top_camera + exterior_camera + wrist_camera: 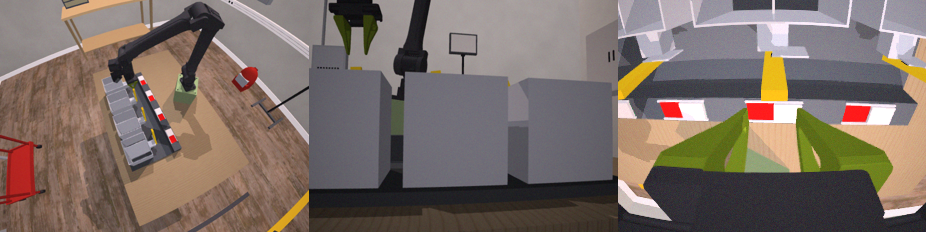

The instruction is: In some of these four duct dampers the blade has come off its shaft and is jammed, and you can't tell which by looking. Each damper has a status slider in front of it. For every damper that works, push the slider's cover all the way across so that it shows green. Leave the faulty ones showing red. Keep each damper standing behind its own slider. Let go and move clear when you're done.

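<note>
Four grey open-topped dampers stand in a row: far-end damper [112, 85], second [119, 100] [773, 22], third [127, 122] and near-end damper [138, 151]. Each faces its own slider: far-end slider [143, 82] [857, 114], second slider [151, 98] [760, 111], third slider [161, 117] [671, 109] and near-end slider [172, 139]. All four show red beside a white cover. Yellow handles [135, 95] [774, 77] [356, 68] stick out towards the sliders; the far-end one is hidden in the top view. My gripper [133, 86] [357, 54] [772, 115] is partly open and empty, above the second handle.
The dampers and slider strip share a dark base [163, 150] on the wooden table [200, 175]. The arm's green pedestal [185, 96] stands on the slider side. A wooden shelf unit [115, 37] is beyond the far end, and a red cart [21, 170] stands off the damper side.
</note>
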### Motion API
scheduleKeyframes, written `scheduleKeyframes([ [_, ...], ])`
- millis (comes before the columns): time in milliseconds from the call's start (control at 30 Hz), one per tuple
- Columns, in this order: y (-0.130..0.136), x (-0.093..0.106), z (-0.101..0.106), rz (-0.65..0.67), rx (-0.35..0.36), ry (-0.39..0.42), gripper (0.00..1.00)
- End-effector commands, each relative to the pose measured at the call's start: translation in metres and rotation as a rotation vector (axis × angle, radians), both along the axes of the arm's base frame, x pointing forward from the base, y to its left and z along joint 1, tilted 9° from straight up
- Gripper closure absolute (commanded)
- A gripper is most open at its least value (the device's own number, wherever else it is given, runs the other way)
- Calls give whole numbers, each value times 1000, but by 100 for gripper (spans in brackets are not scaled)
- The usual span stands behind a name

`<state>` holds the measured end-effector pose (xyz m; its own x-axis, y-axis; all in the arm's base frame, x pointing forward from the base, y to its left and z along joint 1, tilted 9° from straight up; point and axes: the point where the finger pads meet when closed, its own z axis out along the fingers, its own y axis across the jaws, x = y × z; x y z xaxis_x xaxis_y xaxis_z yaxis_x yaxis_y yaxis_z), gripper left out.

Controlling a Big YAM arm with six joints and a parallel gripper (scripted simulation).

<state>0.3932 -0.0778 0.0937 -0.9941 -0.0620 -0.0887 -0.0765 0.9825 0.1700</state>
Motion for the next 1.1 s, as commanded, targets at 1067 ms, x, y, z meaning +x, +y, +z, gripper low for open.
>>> scheduleKeyframes([
  [1067, 11, 8, -55, 0, 3, -1, 64],
])
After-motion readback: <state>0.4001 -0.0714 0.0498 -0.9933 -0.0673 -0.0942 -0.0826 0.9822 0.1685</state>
